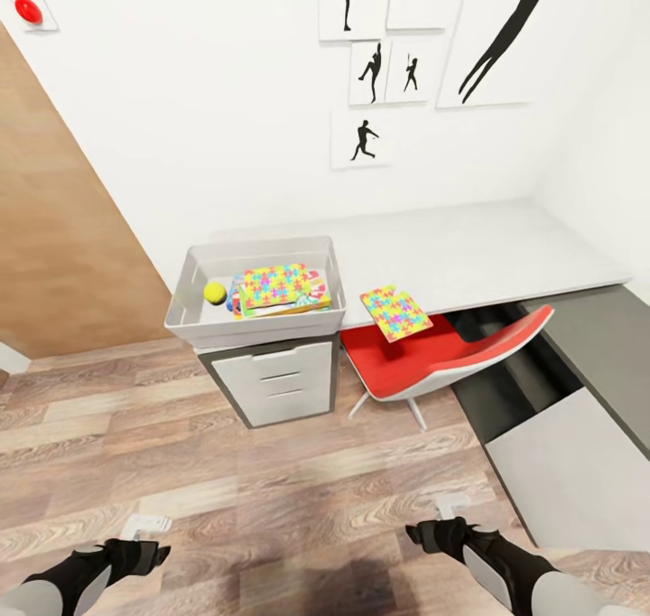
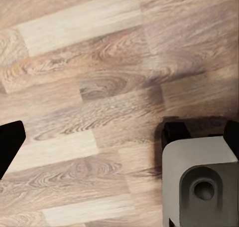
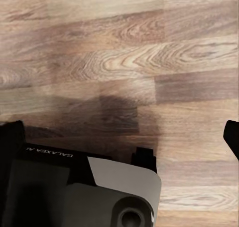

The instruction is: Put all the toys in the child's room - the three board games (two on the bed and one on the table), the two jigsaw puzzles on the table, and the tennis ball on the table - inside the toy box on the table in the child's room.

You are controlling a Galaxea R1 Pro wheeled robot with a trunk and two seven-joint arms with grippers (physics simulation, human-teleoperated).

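**Obs: robot standing off from desk, both arms low, nothing in hand**

Head view. Toy box (image 1: 258,277) sits at the left end of the light-grey table (image 1: 469,250), over the white drawer unit (image 1: 282,383). Inside the box: tennis ball (image 1: 215,292) at the left side, touching or just beside a stack of flat items. Top of the stack is a jigsaw puzzle (image 1: 273,285), multicoloured, mostly yellow; edges of printed boxes show beneath it, count not resolvable. Second jigsaw puzzle (image 1: 394,312) lies outside the box, just beside its right wall, at the front edge of the table and overhanging the red chair (image 1: 433,356); whether it rests on table or chair seat I cannot tell. Black silhouette pictures (image 1: 379,72) on the white wall above. Lower dark-grey desk section (image 1: 600,345) runs along the right.

Left gripper (image 1: 143,526) and right gripper (image 1: 449,510) both hang low over the wood-plank floor (image 1: 271,490), well apart from the table. Black fingertips visible on each, nothing between them. How far either pair of fingers is spread cannot be told from this angle.

Wrist views. Floor planks below; dark finger edges at frame margins, robot base partly visible. Finger gap not readable, no object held
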